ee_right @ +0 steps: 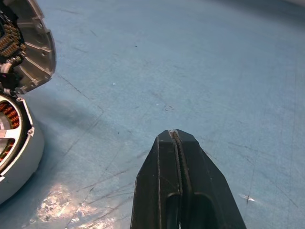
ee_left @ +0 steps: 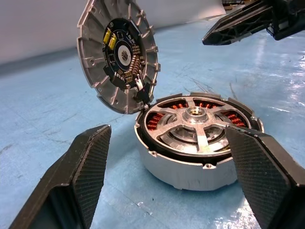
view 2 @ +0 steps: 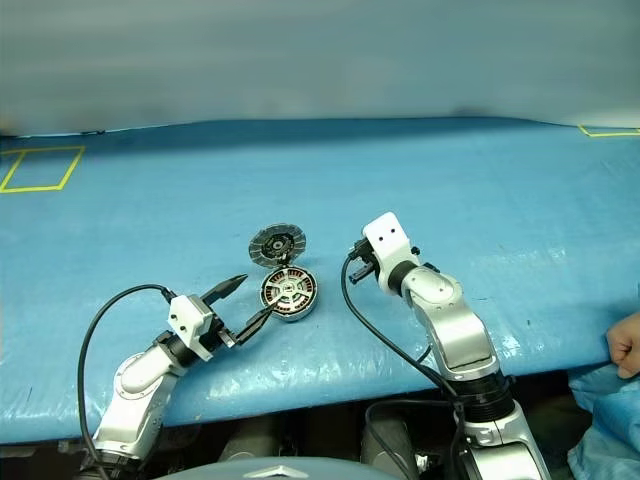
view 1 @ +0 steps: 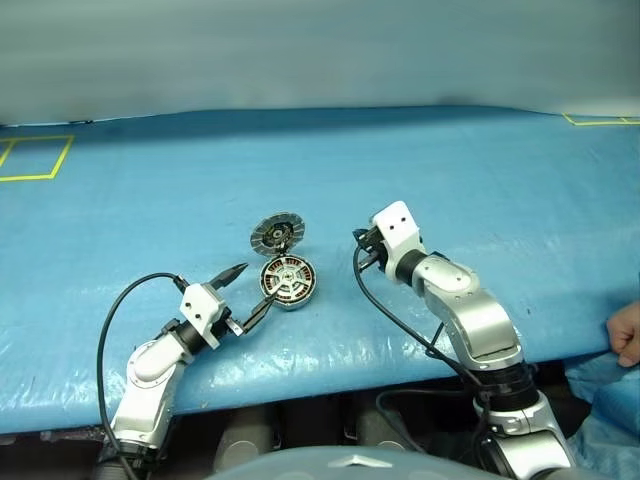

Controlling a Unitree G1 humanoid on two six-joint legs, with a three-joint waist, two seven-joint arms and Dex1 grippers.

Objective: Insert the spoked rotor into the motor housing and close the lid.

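Observation:
The motor housing (ee_left: 190, 172) rests on the blue table near its front edge. The spoked rotor (ee_left: 200, 138) sits inside it, black rim flush with the casing, and copper windings show between its silver spokes. The lid (ee_left: 116, 57) stands upright at the housing's far side, joined there, its dark-centred inner face turned toward the housing. My left gripper (view 1: 252, 290) is open, one finger on either side of the housing's near-left edge, apart from it. My right gripper (view 1: 363, 250) is shut and empty, hanging above the table to the right of the housing (view 1: 288, 282).
The table (view 1: 480, 180) is covered with a blue sheet. Yellow tape squares (view 1: 35, 158) mark its far left and far right corners. A person's hand (view 1: 626, 335) rests at the table's front right edge. A black cable (view 1: 120, 310) loops from my left arm.

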